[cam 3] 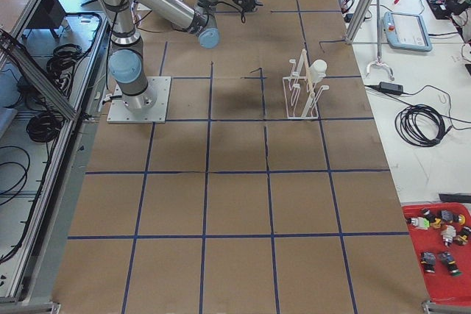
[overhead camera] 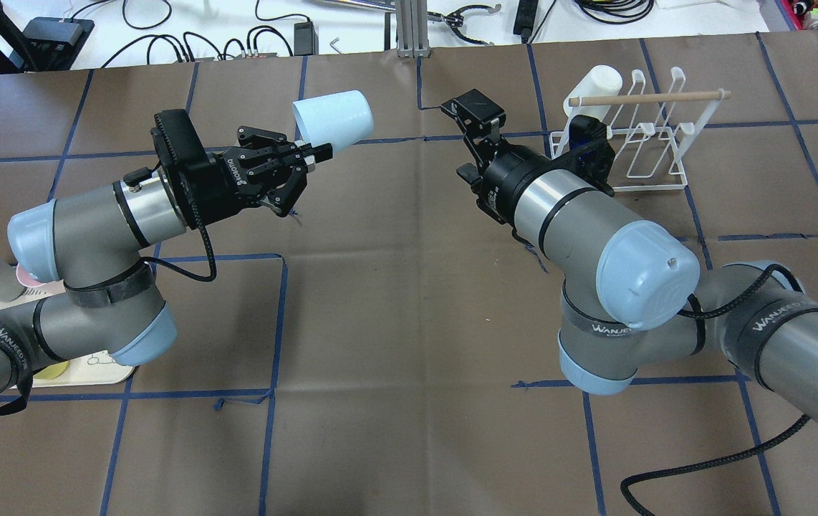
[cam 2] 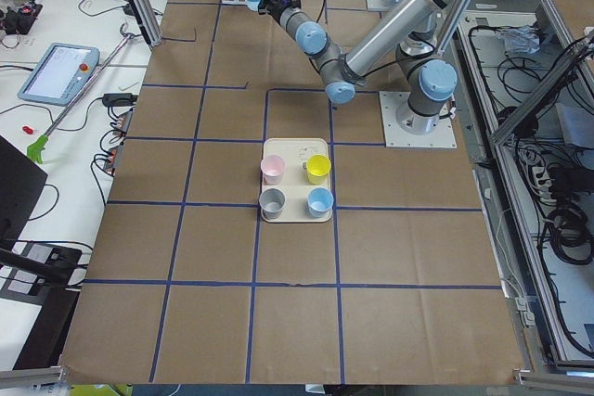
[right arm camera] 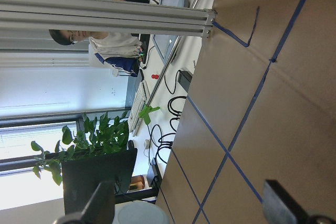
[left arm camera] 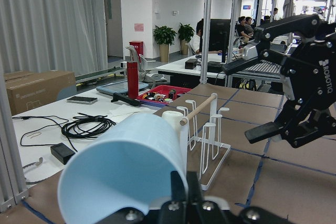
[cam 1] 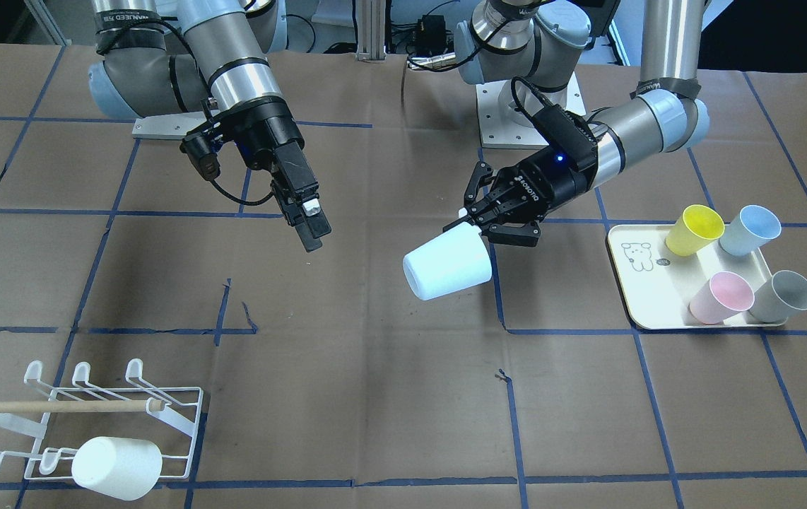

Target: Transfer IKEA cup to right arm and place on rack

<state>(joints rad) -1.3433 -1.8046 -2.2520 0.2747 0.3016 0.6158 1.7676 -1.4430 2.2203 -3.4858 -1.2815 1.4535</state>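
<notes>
My left gripper (cam 1: 475, 227), the splayed ROBOTIQ one, is shut on the rim of a pale blue cup (cam 1: 446, 265) and holds it tilted above the table's middle. It also shows in the overhead view (overhead camera: 312, 153) with the cup (overhead camera: 330, 122), and the cup fills the lower left of the left wrist view (left arm camera: 126, 166). My right gripper (cam 1: 311, 230) has long narrow fingers, hangs above the table a short way from the cup, and is open and empty; its wrist view shows the fingers (right arm camera: 102, 203) far apart. The white wire rack (cam 1: 177, 417) with a wooden dowel stands at the table's far side, to my right.
A white cup (cam 1: 117, 466) sits on the rack's front prongs. A cream tray (cam 1: 629, 283) with a bear drawing holds yellow (cam 1: 693, 230), blue (cam 1: 750, 230), pink (cam 1: 721, 297) and grey (cam 1: 785, 297) cups. Brown paper with blue tape lines covers the table.
</notes>
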